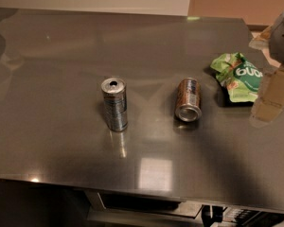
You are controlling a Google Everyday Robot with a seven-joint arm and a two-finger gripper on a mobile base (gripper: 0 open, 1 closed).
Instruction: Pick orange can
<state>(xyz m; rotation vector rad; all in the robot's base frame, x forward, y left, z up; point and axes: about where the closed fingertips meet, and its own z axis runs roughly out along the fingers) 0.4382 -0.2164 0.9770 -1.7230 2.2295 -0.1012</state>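
The orange can (188, 100) lies on its side near the middle of the grey table (61, 70), its shiny silver end facing me. It has orange-brown and silvery patterned sides. My gripper (273, 79) hangs at the right edge of the view, to the right of the can and well apart from it, above the table's right side. It holds nothing that I can see.
A silver-blue can (115, 104) stands upright to the left of the orange can. A crumpled green chip bag (237, 77) lies to the right, between the orange can and my gripper. The table's front edge runs along the bottom.
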